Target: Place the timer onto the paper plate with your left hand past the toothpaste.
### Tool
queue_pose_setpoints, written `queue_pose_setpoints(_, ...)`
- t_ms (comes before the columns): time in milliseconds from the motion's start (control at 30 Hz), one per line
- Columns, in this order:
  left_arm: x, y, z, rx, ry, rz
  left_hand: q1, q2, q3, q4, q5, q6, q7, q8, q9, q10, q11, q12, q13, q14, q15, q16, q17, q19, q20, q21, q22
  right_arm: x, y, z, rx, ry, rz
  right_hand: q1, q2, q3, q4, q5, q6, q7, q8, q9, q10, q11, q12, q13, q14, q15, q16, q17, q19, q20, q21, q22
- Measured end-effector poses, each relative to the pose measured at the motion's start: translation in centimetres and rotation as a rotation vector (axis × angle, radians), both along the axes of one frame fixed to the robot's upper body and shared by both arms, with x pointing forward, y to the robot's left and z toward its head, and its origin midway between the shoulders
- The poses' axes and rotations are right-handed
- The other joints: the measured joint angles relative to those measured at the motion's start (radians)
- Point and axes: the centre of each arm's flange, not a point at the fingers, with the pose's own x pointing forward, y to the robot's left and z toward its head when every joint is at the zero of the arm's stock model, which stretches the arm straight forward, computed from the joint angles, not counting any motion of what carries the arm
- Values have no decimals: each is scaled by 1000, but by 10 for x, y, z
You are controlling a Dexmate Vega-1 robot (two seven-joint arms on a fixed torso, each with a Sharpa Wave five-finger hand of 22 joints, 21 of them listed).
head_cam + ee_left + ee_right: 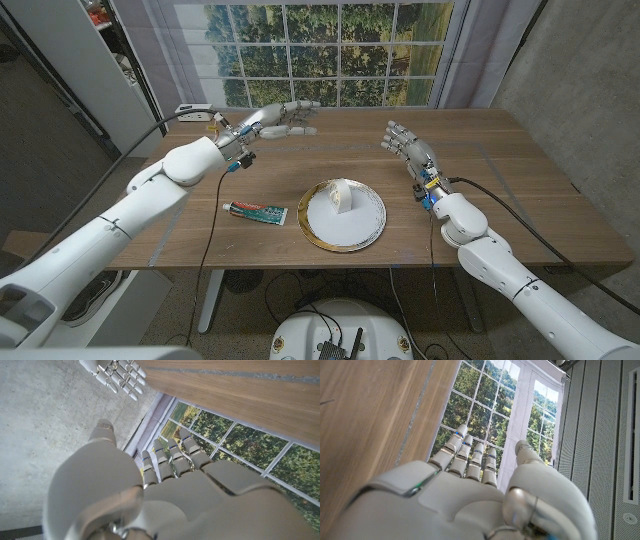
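Timer (340,197): white unit standing on the paper plate (372,228), slightly toward the plate's far-left portion. The plate, white with a gold rim, lies near the table's front edge at the middle of the wooden table (520,180). The toothpaste (255,211) lies on its side just left of the plate, apart from it.

Left hand (272,119): raised over the far-left part of the table, well apart from the timer and the toothpaste. Its fingers are extended and spread; it holds nothing. The left wrist view confirms extended fingers (172,457) with no object between them.

Right hand (408,145): stands over the right part of the table, fingers extended, empty. The right wrist view shows the same: straight fingers (470,455), nothing held.

Status, as judged from object positions: the placement appears complete; only withdrawal of the left arm would remain.

Possible faults from this state:
- The timer appears to stand upright on a narrow base. A bump to the table or plate may tip it.
- The cable trailing along the left arm hangs close to the toothpaste. A low sweep during retraction may drag the tube into the plate and shift it.
- The plate is light; any contact at its rim may slide it toward the table's front edge.
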Motion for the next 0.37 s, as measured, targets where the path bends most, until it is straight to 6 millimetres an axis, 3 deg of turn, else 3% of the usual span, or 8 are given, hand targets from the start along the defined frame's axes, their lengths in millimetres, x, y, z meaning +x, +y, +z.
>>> queue_pose_setpoints(367, -2, 17, -25, -201, 85, -30, -14, 14, 3, 3, -7, -20, 20, 0, -5, -3, 15, 0, -12, 5, -6, 0, 0, 11, 8, -8, 0, 7, -1, 9, -21, 8, 8, 0, 0, 0, 0, 0, 0, 0, 0, 0, 0, 0, 0, 0, 0, 0, 0, 0, 0, 0, -4, 0)
